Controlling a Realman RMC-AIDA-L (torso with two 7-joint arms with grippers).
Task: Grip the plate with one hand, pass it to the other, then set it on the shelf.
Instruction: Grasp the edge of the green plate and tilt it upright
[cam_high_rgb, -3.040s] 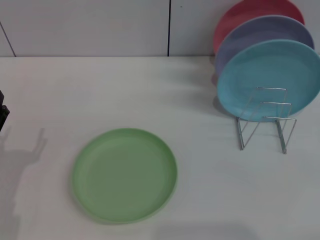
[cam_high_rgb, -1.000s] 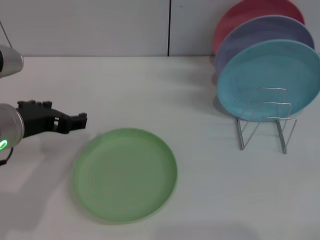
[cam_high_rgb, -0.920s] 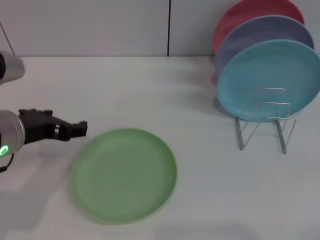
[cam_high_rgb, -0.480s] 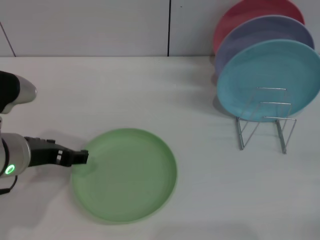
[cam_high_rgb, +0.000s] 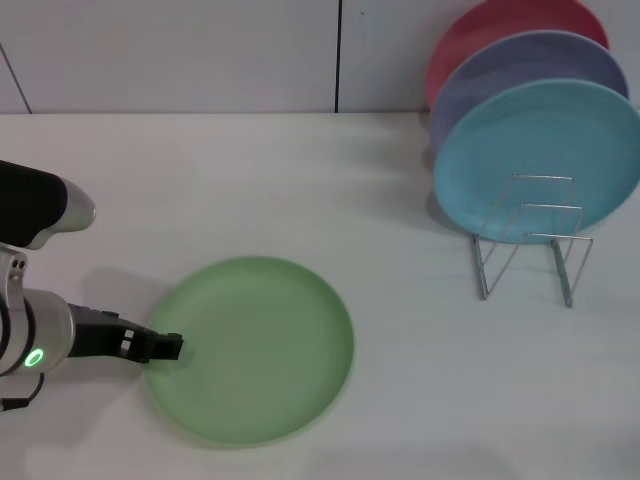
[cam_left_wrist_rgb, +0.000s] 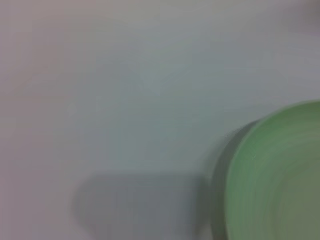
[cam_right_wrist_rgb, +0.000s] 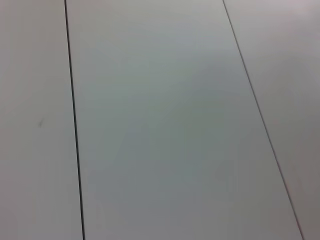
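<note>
The light green plate (cam_high_rgb: 250, 348) lies flat on the white table, front left of centre. My left gripper (cam_high_rgb: 168, 346), black, on the arm with a green glowing ring, reaches in from the left and its tip sits at the plate's left rim. The left wrist view shows part of the plate's rim (cam_left_wrist_rgb: 270, 175) over the table. The silver wire dish rack (cam_high_rgb: 530, 240) stands at the right, with free loops at its front. My right gripper is out of view; its wrist view shows only pale panels.
A turquoise plate (cam_high_rgb: 540, 160), a lavender plate (cam_high_rgb: 520, 70) and a red plate (cam_high_rgb: 490, 30) stand on edge in the rack, one behind the other. The white table (cam_high_rgb: 330, 180) stretches back to a wall.
My left arm has come in from the left edge, dropped toward the front and reached the green plate's left rim. The plate and rack have not moved.
</note>
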